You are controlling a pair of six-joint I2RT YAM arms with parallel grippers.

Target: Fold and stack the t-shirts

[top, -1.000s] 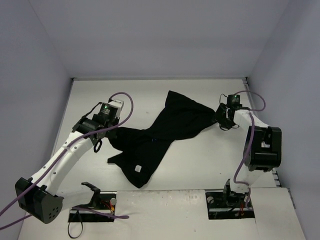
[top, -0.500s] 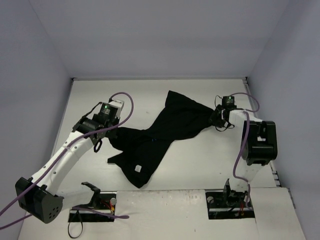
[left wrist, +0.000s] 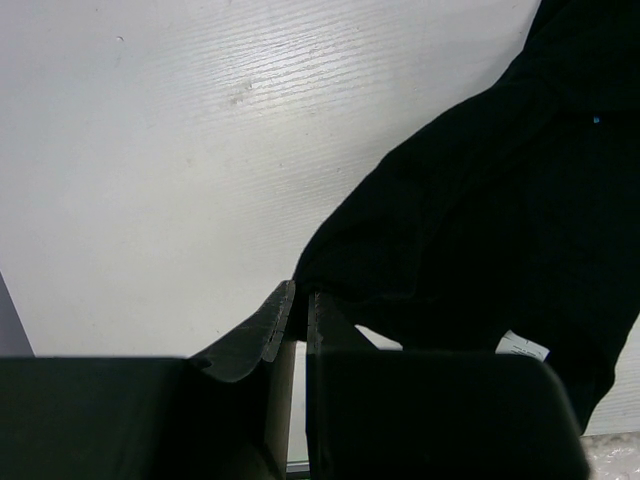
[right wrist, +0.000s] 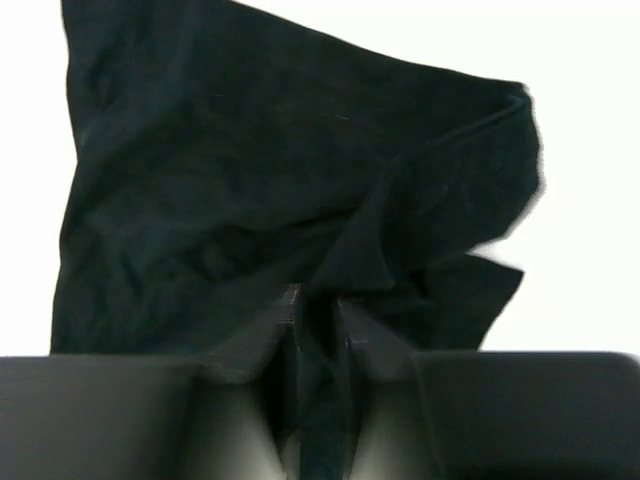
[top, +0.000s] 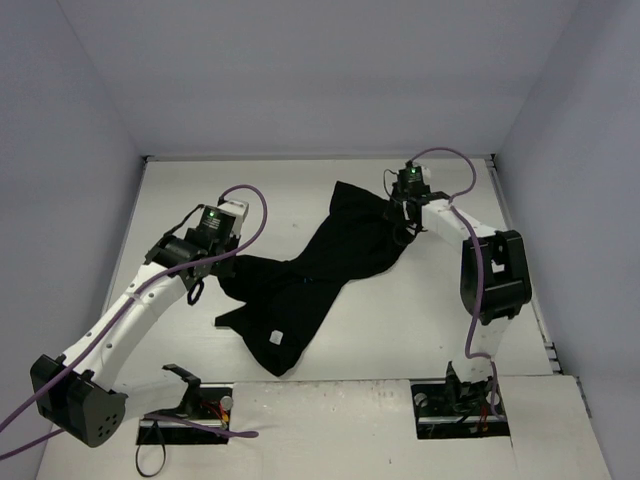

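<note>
Your right jaws have swung in from the side and closed on a bunched fold at the far right corner of the t-shirt (top: 330, 265) (cloth runs between them). Your left jaws stay clamped on its left edge. It lies crumpled mid-surface (top: 400, 320), so I judge spreading comes next.

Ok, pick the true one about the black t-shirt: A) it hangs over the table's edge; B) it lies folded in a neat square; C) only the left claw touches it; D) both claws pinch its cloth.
D: the left claw is shut on an edge of the t-shirt, the right claw on bunched cloth.
</note>
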